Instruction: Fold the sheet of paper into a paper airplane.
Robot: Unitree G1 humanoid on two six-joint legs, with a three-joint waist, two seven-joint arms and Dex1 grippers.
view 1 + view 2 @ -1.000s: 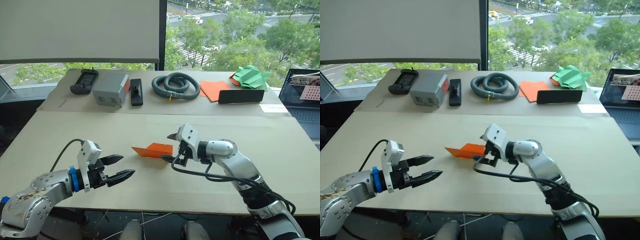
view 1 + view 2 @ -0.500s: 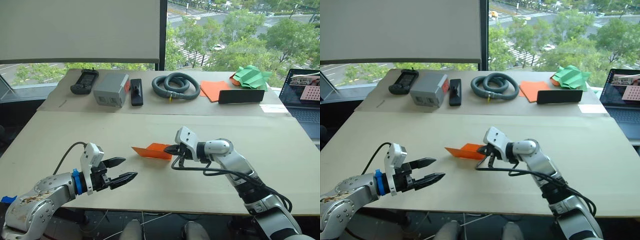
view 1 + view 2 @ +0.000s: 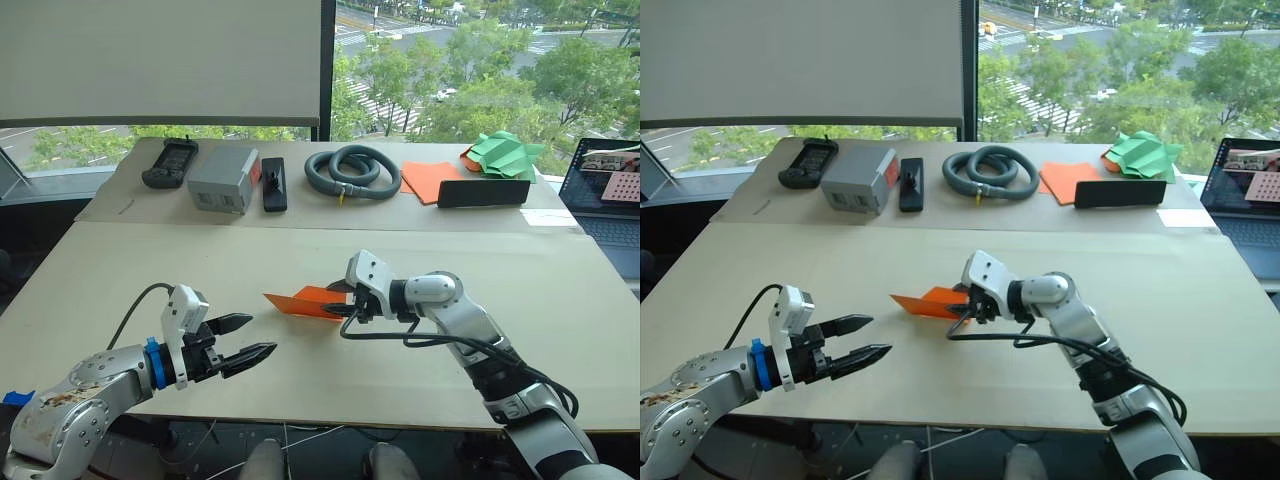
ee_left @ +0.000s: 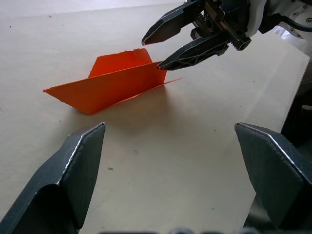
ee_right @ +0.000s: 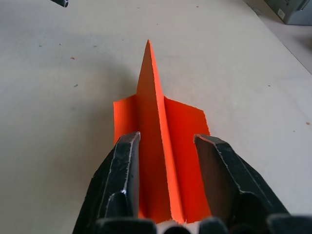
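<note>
Paper airplane [image 3: 308,302] sits mid-frame on my table [image 3: 120,270]; right gripper [image 5: 165,161] straddles its upright fold, jaws parted; left gripper [image 3: 248,340] hangs released, lower left.

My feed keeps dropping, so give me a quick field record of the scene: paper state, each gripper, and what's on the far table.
paper airplane: partly folded, on the near table, one flap standing upright
right gripper: open, fingers straddling the upright flap at the paper's tail end, not clamped
left gripper: open, apart from the paper, pointing toward it
far table: grey hose, grey box, flat orange sheets, green paper shape
</note>
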